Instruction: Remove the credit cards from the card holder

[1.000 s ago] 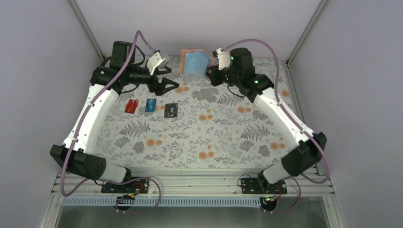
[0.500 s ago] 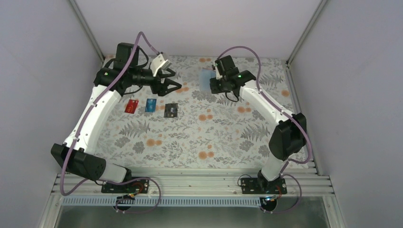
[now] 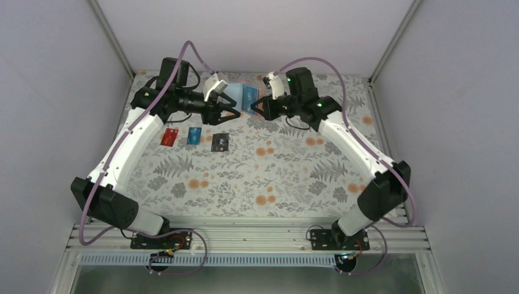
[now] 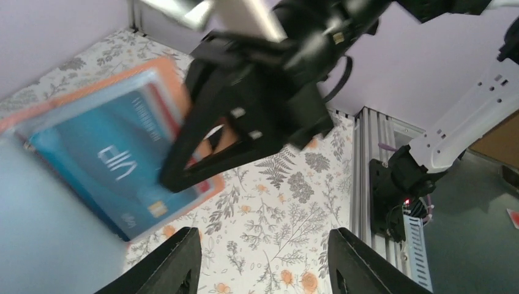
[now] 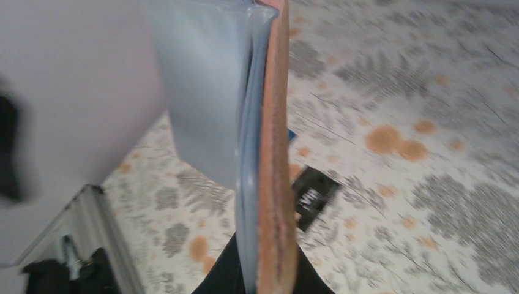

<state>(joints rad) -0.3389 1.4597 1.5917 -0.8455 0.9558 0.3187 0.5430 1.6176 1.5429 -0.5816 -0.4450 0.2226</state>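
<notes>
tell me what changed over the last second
The right pincer, still shut on the card holder, swung it toward the left pincer, which moved right to meet it, jaws narrowing. The red card, blue card and black card stayed put on the table.

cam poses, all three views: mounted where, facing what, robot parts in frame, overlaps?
Top external: above, behind the bases, looking down at the table; both arms whole, left gripper and right gripper flanking the card holder.
Left wrist: on the left arm, looking past its open fingers at the card holder in the right gripper.
Right wrist: on the right arm, looking along the clamped card holder's edge to the table; both dark fingers show.
Shared: card holder in all three; black card in top and right wrist.
</notes>
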